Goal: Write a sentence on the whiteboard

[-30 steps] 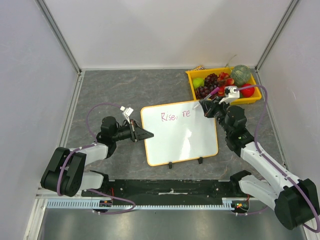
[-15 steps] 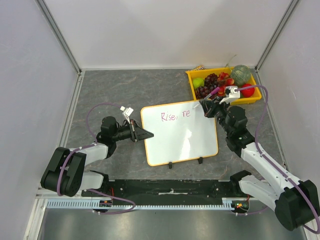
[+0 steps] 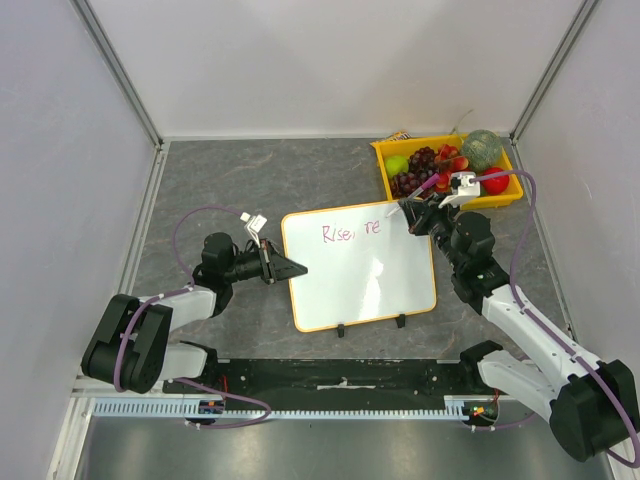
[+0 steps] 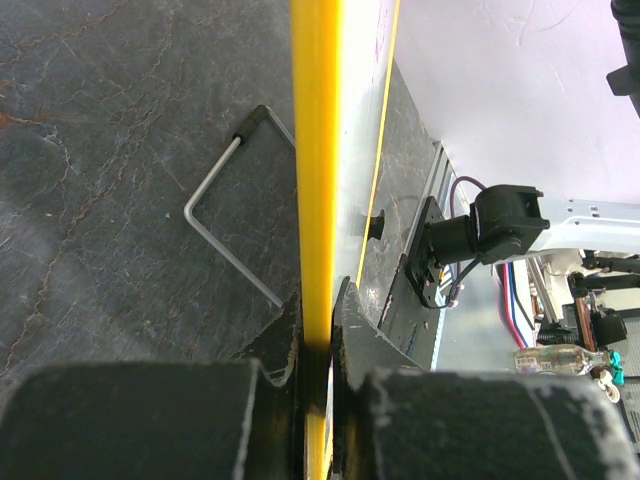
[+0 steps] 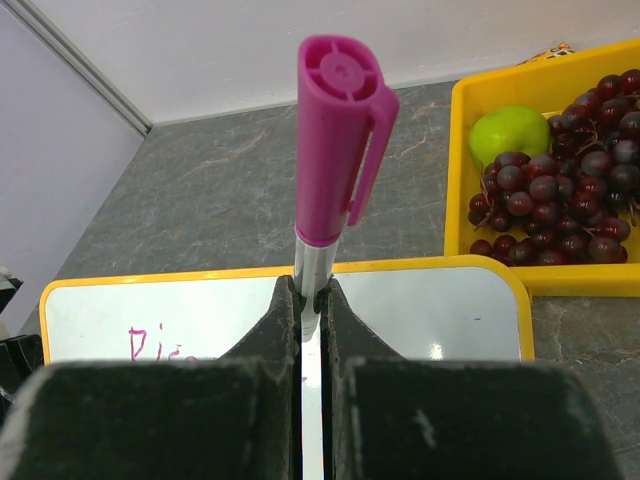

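Steadying the whiteboard [image 3: 370, 285], the left pincer [image 3: 291, 268] clamps its nine-o'clock rim; the right pincer [image 5: 310, 298] pinches the marker [image 5: 335, 140] for the sentence [image 3: 350, 231].

**Whiteboard between two sets of jaws**

The whiteboard [image 3: 360, 270] stands propped at a slant on the table [image 3: 250, 180]. Its left edge sits between the jaws of the left gripper [image 4: 315, 312], and the rest of it stretches ahead of them. The marker [image 5: 335, 120] stands between the jaws of the right gripper [image 5: 312, 292], over the board's far edge. The sentence [image 3: 350, 231] lies left of those jaws, and the tray of fruit [image 5: 456, 180] lies ahead to their right.
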Available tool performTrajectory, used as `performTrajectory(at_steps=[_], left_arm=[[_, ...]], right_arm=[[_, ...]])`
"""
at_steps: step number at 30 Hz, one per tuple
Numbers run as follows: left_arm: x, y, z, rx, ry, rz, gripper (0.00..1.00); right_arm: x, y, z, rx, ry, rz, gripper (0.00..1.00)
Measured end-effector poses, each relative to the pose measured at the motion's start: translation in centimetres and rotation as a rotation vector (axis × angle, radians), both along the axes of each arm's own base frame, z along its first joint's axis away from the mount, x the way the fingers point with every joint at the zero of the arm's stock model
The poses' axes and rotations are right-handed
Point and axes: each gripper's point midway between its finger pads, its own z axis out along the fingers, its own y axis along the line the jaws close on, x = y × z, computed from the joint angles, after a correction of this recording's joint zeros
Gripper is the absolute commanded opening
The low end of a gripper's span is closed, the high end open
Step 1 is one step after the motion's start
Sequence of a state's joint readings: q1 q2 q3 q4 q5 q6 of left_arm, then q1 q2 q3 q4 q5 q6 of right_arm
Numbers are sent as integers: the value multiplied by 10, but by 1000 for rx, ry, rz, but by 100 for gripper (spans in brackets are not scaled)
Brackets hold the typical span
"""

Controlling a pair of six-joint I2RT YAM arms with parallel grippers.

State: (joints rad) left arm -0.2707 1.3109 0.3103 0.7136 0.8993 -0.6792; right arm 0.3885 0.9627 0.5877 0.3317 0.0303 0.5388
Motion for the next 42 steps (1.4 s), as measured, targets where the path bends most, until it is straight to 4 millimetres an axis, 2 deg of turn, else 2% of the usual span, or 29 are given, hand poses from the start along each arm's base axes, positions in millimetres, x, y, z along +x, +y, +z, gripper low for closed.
performTrajectory(at_steps=[42], left_arm=[[0,0,0,0,0,0,2]], right_arm=[[-3,-1,5,6,-15,4,0]])
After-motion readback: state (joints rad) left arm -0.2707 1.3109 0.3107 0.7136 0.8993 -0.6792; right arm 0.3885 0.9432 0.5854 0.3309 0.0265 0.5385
